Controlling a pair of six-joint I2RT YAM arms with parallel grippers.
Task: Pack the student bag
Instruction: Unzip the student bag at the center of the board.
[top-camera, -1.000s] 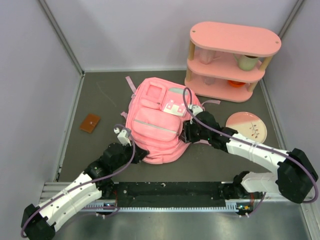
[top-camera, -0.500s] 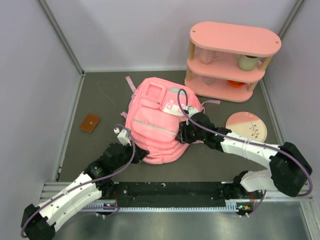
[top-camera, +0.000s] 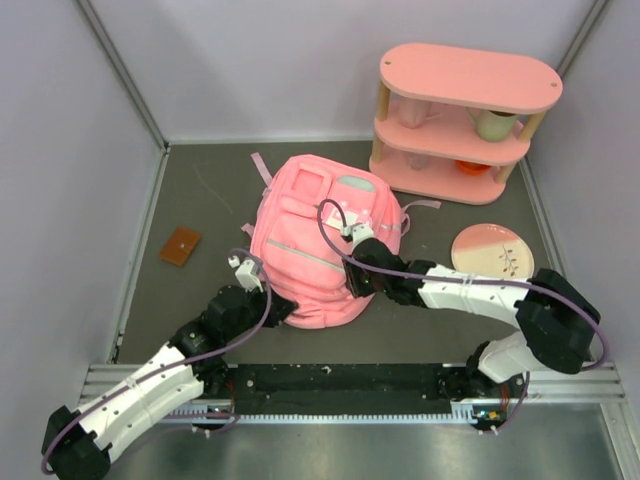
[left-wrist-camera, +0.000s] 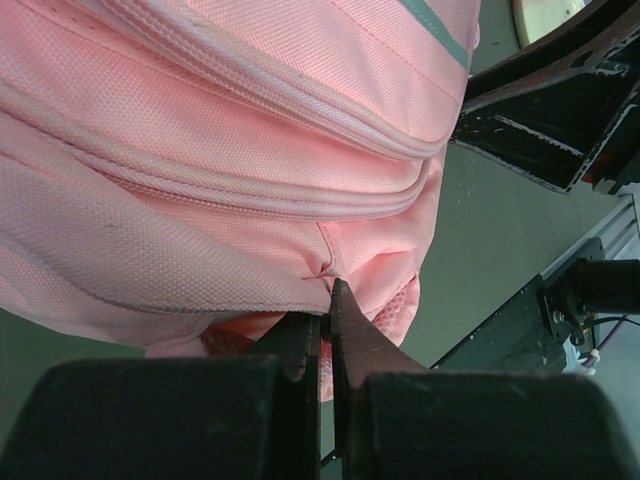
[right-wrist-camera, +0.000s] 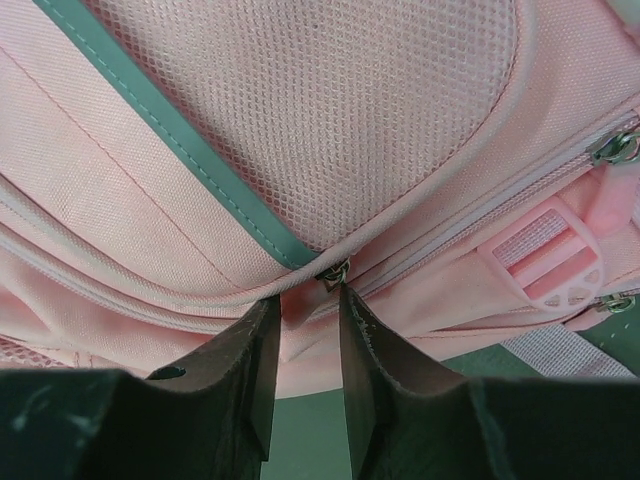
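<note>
Left gripper (left-wrist-camera: 327, 300) pinched closed, right gripper (right-wrist-camera: 308, 297) narrowly parted, both arms extended.

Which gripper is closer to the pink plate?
Right. The right gripper is at the edge of the backpack facing the plate; the left gripper pinches its near corner on the opposite side, farther away.

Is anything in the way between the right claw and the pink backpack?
No, nothing visible is. The right claw is right up against the student bag, with a small metal zipper pull just past the gap between its fingertips.
</note>
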